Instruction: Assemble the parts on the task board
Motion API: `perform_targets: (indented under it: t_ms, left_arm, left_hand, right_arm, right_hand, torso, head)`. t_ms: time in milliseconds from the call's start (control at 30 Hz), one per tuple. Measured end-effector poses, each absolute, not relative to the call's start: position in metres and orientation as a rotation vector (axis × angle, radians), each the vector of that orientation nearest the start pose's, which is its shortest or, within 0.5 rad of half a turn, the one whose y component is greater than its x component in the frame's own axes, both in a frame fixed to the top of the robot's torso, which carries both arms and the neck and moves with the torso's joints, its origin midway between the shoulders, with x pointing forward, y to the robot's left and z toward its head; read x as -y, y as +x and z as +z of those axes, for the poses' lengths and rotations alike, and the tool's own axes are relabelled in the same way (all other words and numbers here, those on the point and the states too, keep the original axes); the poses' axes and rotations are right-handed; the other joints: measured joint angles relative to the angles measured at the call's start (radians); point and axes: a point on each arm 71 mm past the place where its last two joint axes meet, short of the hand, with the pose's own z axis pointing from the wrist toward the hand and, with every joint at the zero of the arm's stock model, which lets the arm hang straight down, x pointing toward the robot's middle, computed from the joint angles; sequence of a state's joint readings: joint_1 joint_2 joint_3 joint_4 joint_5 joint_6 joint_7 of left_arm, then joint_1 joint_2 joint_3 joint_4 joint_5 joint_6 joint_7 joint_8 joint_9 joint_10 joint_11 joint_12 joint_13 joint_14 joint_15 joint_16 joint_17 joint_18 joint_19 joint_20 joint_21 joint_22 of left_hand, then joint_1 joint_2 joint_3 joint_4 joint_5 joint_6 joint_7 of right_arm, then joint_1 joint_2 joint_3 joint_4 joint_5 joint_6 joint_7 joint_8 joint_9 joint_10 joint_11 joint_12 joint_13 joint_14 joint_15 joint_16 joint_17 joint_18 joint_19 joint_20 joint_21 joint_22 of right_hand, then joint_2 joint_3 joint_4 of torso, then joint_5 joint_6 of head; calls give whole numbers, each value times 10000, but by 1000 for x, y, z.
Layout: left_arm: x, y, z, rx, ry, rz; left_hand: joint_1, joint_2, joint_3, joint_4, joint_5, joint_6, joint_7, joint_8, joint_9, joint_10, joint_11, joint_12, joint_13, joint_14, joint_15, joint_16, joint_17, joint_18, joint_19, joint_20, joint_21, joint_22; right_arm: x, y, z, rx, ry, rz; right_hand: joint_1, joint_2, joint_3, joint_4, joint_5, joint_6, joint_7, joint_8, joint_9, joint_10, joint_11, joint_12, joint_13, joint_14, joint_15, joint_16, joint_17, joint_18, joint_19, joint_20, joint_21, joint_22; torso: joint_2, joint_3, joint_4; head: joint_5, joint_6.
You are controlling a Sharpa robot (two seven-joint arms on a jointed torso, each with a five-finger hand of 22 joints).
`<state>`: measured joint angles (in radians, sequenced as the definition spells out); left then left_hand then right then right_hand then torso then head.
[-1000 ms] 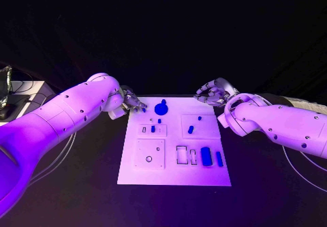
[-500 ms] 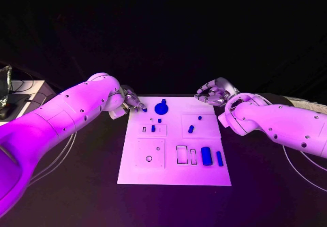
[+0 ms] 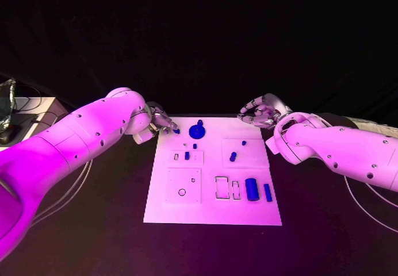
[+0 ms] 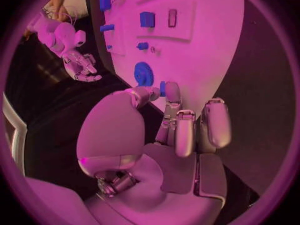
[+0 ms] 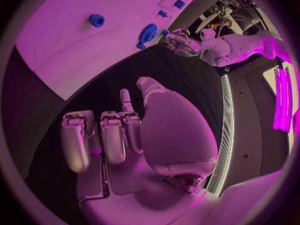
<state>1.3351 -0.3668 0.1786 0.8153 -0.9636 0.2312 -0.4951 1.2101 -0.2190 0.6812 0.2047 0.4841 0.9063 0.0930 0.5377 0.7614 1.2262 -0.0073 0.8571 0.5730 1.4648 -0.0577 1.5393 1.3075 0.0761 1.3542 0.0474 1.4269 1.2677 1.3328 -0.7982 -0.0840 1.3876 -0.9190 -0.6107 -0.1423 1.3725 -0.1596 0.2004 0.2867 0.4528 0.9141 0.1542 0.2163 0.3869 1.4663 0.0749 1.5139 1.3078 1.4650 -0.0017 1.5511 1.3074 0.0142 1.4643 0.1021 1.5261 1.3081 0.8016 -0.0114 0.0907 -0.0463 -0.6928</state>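
The left hand [image 3: 160,125] sits at the far left corner of the white task board [image 3: 212,213], its fingertips pinching a small blue part [image 4: 162,88] right at the board's edge. The other fingers [image 4: 185,132] of that hand are curled in side by side. Just beyond its fingertips, on the board, lies a round blue disc part [image 3: 196,131] with a small blue knob at its far side.

The right hand [image 3: 259,113] hovers off the far right corner of the board, over the black table [image 3: 91,230], and has nothing in it; its forefinger and thumb reach out with their tips close together, the other fingers loosely curled. From its wrist a small round blue part [image 5: 96,20] shows on the board a little way ahead of the fingertips.

Further from both hands, toward the robot, the board carries a short blue peg [image 3: 187,155] standing in a left recessed plate, another small blue piece [image 3: 233,156] on the right plate, and two upright blue bars, a thick one [image 3: 251,189] and a thin one [image 3: 267,192], side by side near the board's right edge.
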Motion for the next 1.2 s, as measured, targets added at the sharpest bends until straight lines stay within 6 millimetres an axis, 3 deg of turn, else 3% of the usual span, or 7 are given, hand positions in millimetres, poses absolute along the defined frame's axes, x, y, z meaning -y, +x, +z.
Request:
perform_targets:
  t_ms: [133,467,900,1200]
  left_arm:
    - [-173,610,-127,-21479,-5076,-5517]
    - [-179,586,-117,-21347,-4479,-6033]
    - [-175,550,-139,-21419,-4049,-6248]
    - [-171,536,-161,-21454,-3985,-6093]
  left_hand:
    - [-87,-33,-79,-79,456,37,-34,0,2,124,-49,101,127,20,-49,40,0,0,38,-9,64,99]
    - [-182,-51,-133,-133,647,160,-57,0,3,234,-85,170,244,20,-48,40,0,0,72,-44,68,161]
    - [-249,-117,-161,-161,657,194,-88,-1,5,308,-88,286,371,-16,-83,40,0,0,107,-79,109,202]
    - [-288,-156,-161,-161,657,199,-93,-12,51,379,-91,324,412,20,-119,-1,0,0,107,-79,109,202]
  right_arm:
    - [244,534,-135,-14510,5074,6805]
    - [251,536,-136,-14467,5147,6645]
    - [257,536,-138,-14439,5145,6478]
    - [258,536,-138,-14430,5074,6442]
  right_hand:
    - [0,0,0,0,0,0,0,0,0,0,0,0,-1,0,0,0,0,0,0,0,0,-1]
    - [-17,-17,40,-6,0,0,0,0,6,0,0,0,-2,0,0,0,0,0,0,0,0,-2]
    - [-52,-52,55,1,0,0,0,0,15,0,0,0,-4,0,0,0,0,0,0,0,0,-3]
    - [-52,-52,55,1,0,0,0,0,15,0,0,0,-5,0,0,0,0,0,0,0,0,-4]
  torso:
    - [-17,0,17]
    - [-165,-1,108]
    - [-360,-13,256]
    - [-384,-15,280]
  head:
    - [4,-1]
    - [-31,-62]
    - [-35,-234]
    - [-32,-312]
